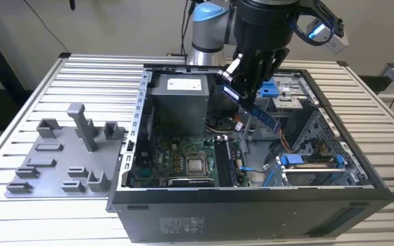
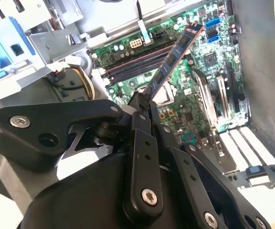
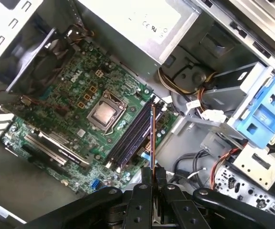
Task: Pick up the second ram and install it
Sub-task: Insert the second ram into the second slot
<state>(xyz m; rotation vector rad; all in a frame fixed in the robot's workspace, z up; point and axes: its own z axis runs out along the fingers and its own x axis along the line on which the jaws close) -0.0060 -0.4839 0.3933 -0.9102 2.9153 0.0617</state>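
My gripper (image 1: pixel 238 82) hangs over the open computer case (image 1: pixel 252 197), shut on the second ram (image 1: pixel 257 110). The ram is a thin dark stick that slants down out of the fingers, above the case's interior. In the second wrist view the ram (image 2: pixel 173 55) reaches from the gripper (image 2: pixel 142 102) toward the motherboard, its far end past the long black memory slots (image 2: pixel 137 59). In the first wrist view I see the ram (image 3: pixel 153 138) edge-on, running roughly along the slots (image 3: pixel 128 140) and held above them, not seated.
The grey power supply (image 1: pixel 176 100) fills the case's back left corner, the CPU socket (image 1: pixel 197 165) lies beside the slots, and a blue drive cage (image 1: pixel 310 165) stands at the exterior view's right. A grey fixture plate (image 1: pixel 57 177) with blocks lies on the slatted table at the exterior view's left.
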